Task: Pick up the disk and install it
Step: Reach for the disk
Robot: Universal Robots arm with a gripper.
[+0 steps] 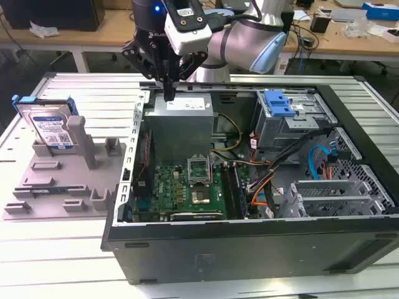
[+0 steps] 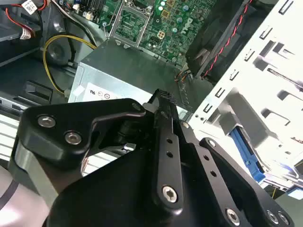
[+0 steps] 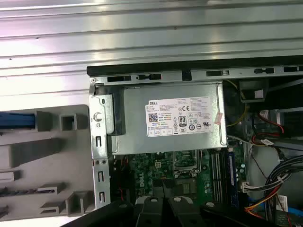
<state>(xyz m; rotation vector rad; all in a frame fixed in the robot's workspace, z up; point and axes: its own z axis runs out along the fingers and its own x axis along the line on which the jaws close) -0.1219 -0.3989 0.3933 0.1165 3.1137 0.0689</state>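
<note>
While the disk [image 1: 53, 128] stands upright in its grey holder [image 1: 62, 187] toward the bench [image 1: 93, 90] edge on the exterior view's left, untouched, I judge the task barely started: nothing has been picked up and nothing installed. The gripper [image 1: 168, 92] hangs well apart from the disk, over the open computer case [image 1: 249, 249], its tip just above the power supply [image 1: 184, 124] at the case's far corner, near the wall that faces the holder. Its fingers look pressed together into one narrow tip, pinching nothing. I take the drive cage [image 1: 290, 124] with the blue latch [image 1: 278, 103], at the far side of the case toward the exterior view's right, for the likely destination, and I see no drive seated in it. The exterior view alone gives me disk, gripper and cage together. The first wrist view looks straight down on the power supply's label [image 3: 182, 117] and the case's rear wall, with a blue strip [image 3: 16, 120] on the holder that I take for the disk's carrier frame. The second wrist view looks past the gripper's black linkage to the motherboard [image 2: 156, 23] and a yellow cable [image 2: 57, 45].
</note>
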